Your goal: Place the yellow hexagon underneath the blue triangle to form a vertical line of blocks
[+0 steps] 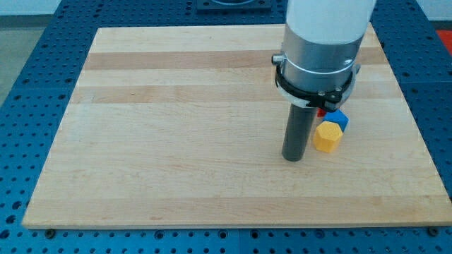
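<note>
The yellow hexagon [327, 137] lies on the wooden board [176, 141] at the view's right. A blue block [339, 118], its shape partly hidden, touches the hexagon's upper right side. A sliver of a red block [321, 112] shows just above the hexagon, mostly hidden behind the arm. My tip [293, 158] rests on the board just left of the yellow hexagon, a small gap apart from it.
The arm's white and grey body [321, 49] hangs over the board's upper right and hides what lies behind it. A blue perforated table [42, 56] surrounds the board on all sides.
</note>
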Available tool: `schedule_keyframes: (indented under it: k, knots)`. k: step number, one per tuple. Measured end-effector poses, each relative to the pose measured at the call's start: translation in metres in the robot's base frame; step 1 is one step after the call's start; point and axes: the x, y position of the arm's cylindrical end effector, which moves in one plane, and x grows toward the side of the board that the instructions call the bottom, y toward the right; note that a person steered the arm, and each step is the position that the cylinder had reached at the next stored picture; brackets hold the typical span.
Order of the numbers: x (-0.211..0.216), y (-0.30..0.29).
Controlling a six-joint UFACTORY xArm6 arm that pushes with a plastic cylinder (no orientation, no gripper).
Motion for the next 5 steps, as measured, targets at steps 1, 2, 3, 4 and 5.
schedule_keyframes:
  k: [1,2,3,4,5]
  knots:
    - [0.000,0.006]
    - [0.000,0.023]
    - [0.000,0.048]
    - [0.000,0.070]
    - [0.004,0.085]
